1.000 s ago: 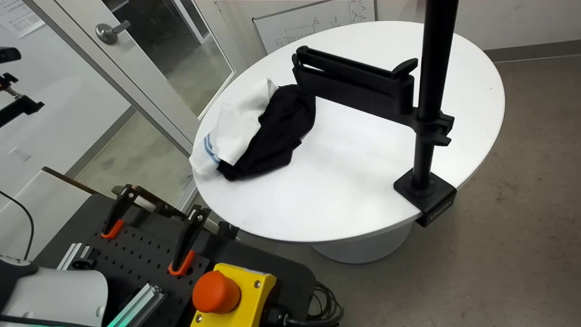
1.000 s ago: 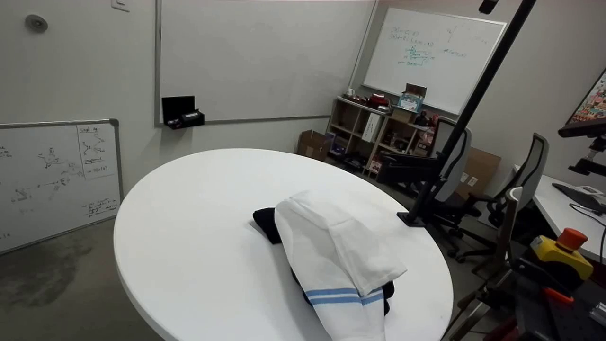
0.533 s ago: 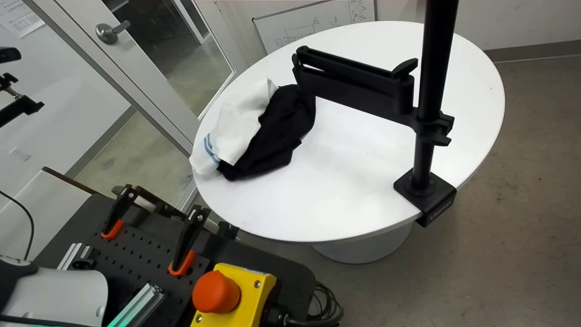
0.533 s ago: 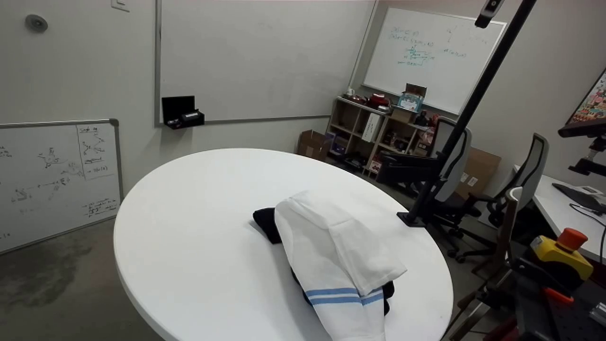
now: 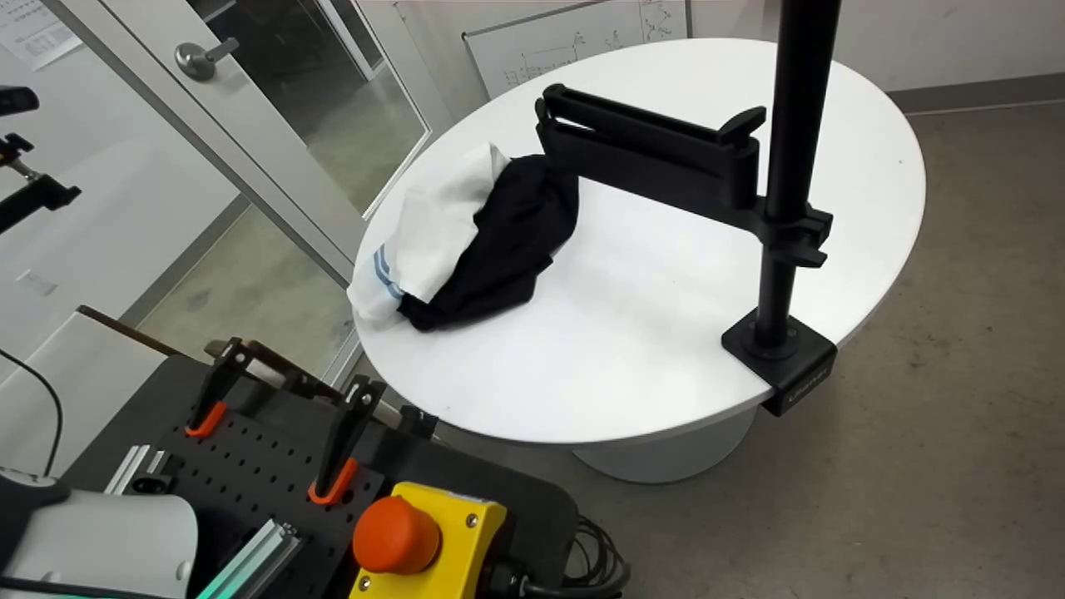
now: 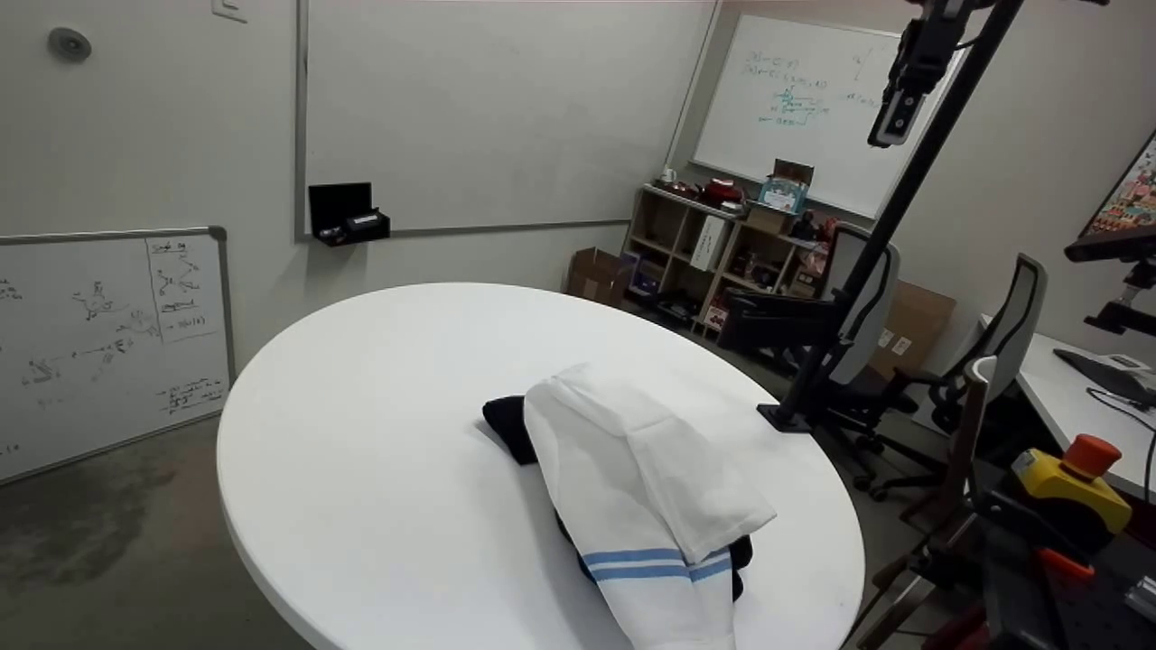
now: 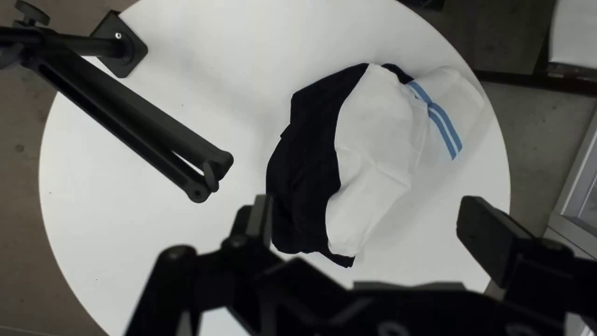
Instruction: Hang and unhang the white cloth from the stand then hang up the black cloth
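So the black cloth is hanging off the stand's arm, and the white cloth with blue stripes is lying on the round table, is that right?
No, the black cloth isn't hanging: the wrist view shows it lying on the round table, partly under the white cloth, with the table showing between it and the stand's arm. The white cloth does lie there, as you said.

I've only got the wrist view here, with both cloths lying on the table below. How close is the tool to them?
Observer: Not close. In an exterior view the tool hangs in the air, well above the white cloth and the black cloth.
Operator: The stand's pole leaves my picture on the left. Does it stop at the side arm?
Observer: No. In both exterior views it rises past that arm and runs out of the top of the picture.
Operator: Then any move that way should probably leave it room.
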Action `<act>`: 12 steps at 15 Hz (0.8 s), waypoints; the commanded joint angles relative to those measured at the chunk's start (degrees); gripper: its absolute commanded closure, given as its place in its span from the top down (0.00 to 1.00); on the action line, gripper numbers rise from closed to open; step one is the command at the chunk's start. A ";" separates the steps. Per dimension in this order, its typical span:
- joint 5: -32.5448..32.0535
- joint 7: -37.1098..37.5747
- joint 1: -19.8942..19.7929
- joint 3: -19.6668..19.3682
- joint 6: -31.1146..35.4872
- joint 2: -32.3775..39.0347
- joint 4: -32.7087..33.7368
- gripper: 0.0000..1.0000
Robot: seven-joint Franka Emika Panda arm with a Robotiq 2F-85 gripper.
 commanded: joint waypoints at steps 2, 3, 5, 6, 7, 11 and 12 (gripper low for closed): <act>-2.88 3.38 1.27 3.05 3.50 5.20 -1.58 1.00; -3.26 3.84 1.55 3.65 3.82 6.36 -1.55 1.00; -4.20 5.27 2.24 4.91 4.73 8.82 -1.48 1.00; -4.62 5.90 2.60 5.43 5.94 10.39 -1.27 1.00; -5.11 6.13 2.87 5.78 7.25 11.84 -1.01 1.00; -8.01 6.38 3.43 6.51 13.87 18.22 0.13 1.00; -9.61 6.98 3.44 6.50 16.04 20.26 0.53 1.00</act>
